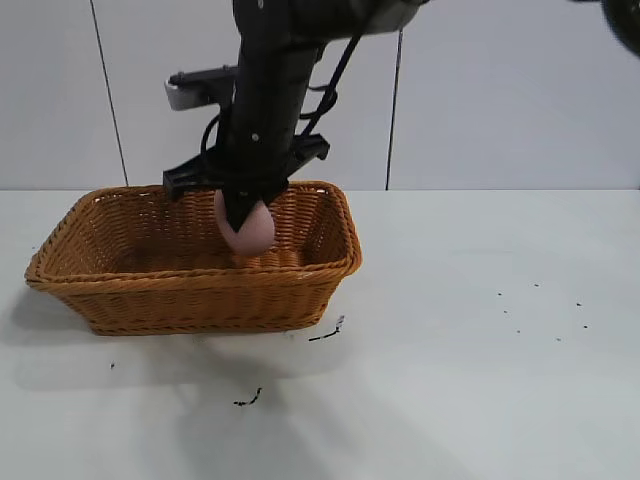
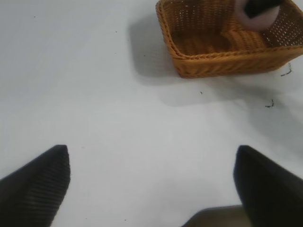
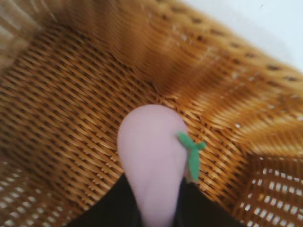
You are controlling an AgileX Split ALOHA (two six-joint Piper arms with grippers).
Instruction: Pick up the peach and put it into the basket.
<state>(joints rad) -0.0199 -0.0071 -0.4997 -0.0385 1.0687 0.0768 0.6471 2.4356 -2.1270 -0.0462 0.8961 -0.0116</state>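
Note:
The pale pink peach (image 1: 250, 228) hangs in my right gripper (image 1: 243, 215), just above the floor of the orange-brown wicker basket (image 1: 200, 300), inside its right half. In the right wrist view the black fingers (image 3: 118, 203) are shut on the peach (image 3: 151, 156), which carries a small green leaf (image 3: 191, 153), with the basket's woven floor (image 3: 71, 104) close below. My left gripper (image 2: 151, 165) is open and empty over bare white table, far from the basket (image 2: 222, 64). It sees the peach (image 2: 255, 19) held in the basket. The left gripper is out of the exterior view.
The basket stands at the left of the white table (image 1: 480, 330). Small dark scraps lie on the table by the basket's front right corner (image 1: 327, 331) and nearer the front (image 1: 248, 399). A grey wall runs behind.

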